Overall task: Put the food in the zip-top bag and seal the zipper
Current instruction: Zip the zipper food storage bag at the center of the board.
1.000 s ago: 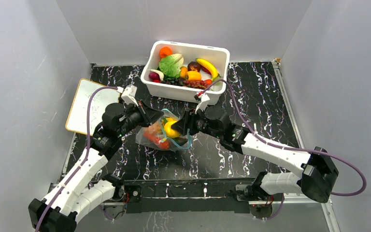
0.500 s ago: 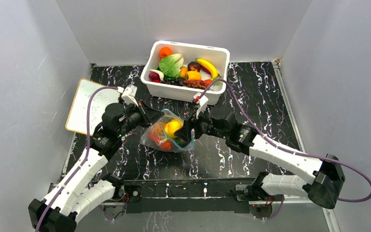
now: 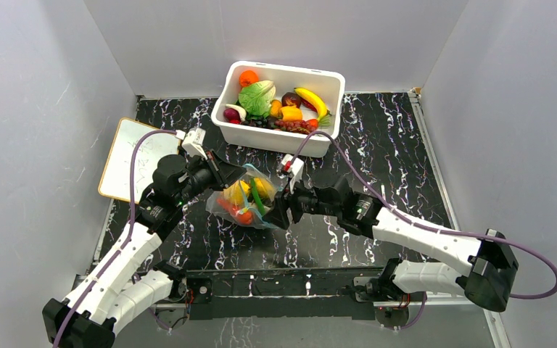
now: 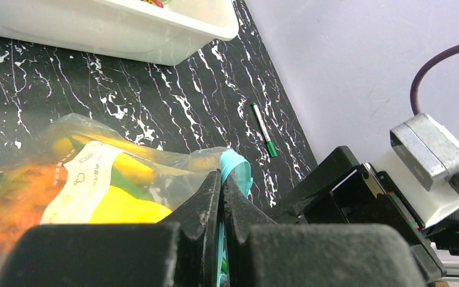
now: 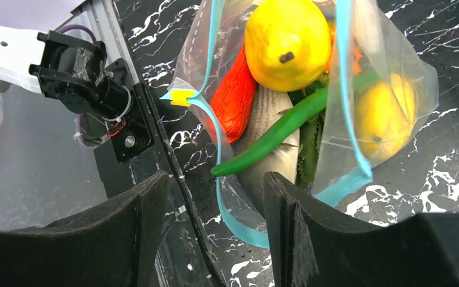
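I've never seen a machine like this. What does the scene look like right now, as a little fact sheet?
bag: clear, on the black table, mouth open
zipper: teal, unsealed
inside the bag: lemon, green chilli, red piece, and more
left end effector: shut on the zipper
right end effector: open, at the bag's mouth
tub: white, behind the bag
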You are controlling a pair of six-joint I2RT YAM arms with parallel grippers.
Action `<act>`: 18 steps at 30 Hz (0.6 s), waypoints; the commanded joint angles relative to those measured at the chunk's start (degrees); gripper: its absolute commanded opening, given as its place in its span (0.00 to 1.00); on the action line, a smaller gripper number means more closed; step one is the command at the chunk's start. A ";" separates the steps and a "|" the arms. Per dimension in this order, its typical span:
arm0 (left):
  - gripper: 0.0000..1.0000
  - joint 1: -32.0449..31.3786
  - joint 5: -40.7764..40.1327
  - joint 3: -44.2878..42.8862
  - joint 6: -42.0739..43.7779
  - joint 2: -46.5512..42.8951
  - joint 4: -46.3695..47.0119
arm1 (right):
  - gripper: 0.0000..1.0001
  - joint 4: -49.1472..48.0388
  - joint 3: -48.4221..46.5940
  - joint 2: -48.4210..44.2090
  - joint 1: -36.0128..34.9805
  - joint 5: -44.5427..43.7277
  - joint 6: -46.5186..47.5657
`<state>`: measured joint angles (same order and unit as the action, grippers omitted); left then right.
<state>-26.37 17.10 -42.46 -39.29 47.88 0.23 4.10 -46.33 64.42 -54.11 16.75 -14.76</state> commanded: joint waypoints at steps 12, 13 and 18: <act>0.00 -0.17 0.91 -1.88 -0.70 -1.84 3.20 | 0.56 -8.10 2.02 3.34 -7.79 -8.99 10.28; 0.00 -0.17 0.91 -1.92 -0.75 -1.85 3.13 | 0.55 -8.14 2.03 3.94 -8.16 -9.75 10.61; 0.00 -0.17 1.09 -2.18 -0.63 -1.91 2.60 | 0.46 -8.33 2.27 5.56 -9.29 -13.03 11.54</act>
<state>-26.37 17.15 -42.46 -39.62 47.88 0.08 -0.03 -44.27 69.80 -62.50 7.90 -5.48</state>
